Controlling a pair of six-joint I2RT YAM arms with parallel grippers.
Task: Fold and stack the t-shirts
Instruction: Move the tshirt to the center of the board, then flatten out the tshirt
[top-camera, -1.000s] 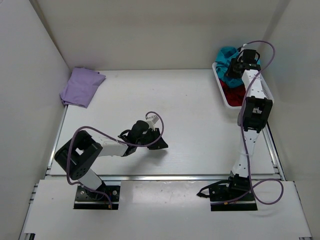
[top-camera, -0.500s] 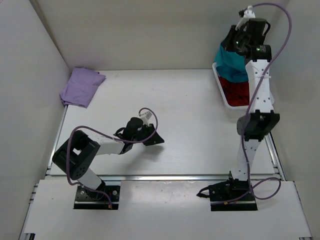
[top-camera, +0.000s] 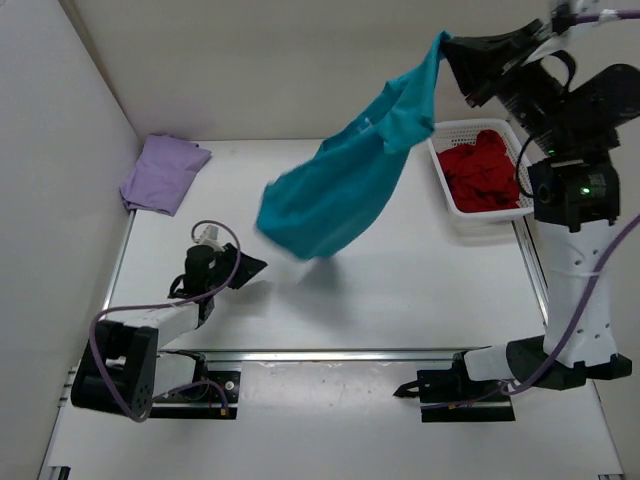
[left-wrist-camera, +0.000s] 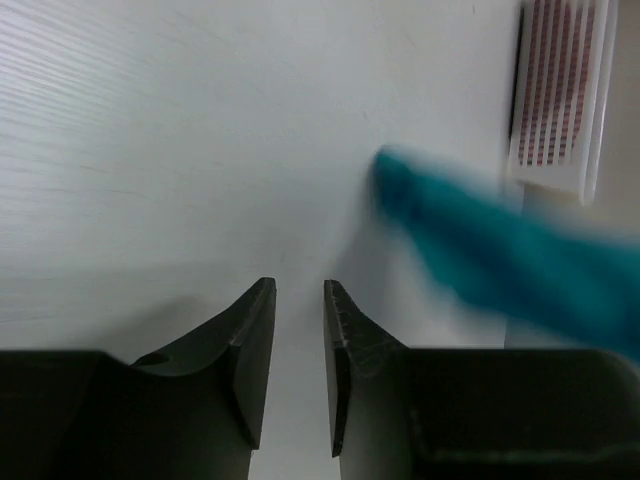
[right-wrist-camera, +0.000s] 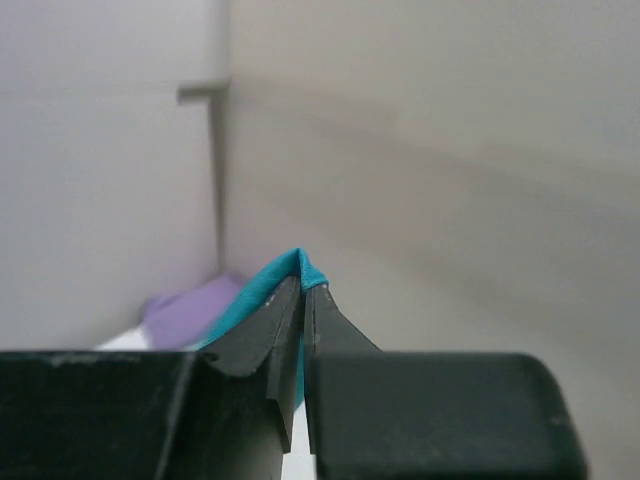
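Overhead, the right tool (top-camera: 447, 43) pinches the teal t-shirt (top-camera: 330, 200) hanging down-left of it; left tool (left-wrist-camera: 298, 292) slightly spread.

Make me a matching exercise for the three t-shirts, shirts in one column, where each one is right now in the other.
Things:
1. teal t-shirt
2. dark red t-shirt
3. lavender t-shirt

Places:
A. in the white basket
B. lying at the far left corner of the table
C. hanging in the air from the shut right tool

Pairs: 1-C, 2-A, 3-B
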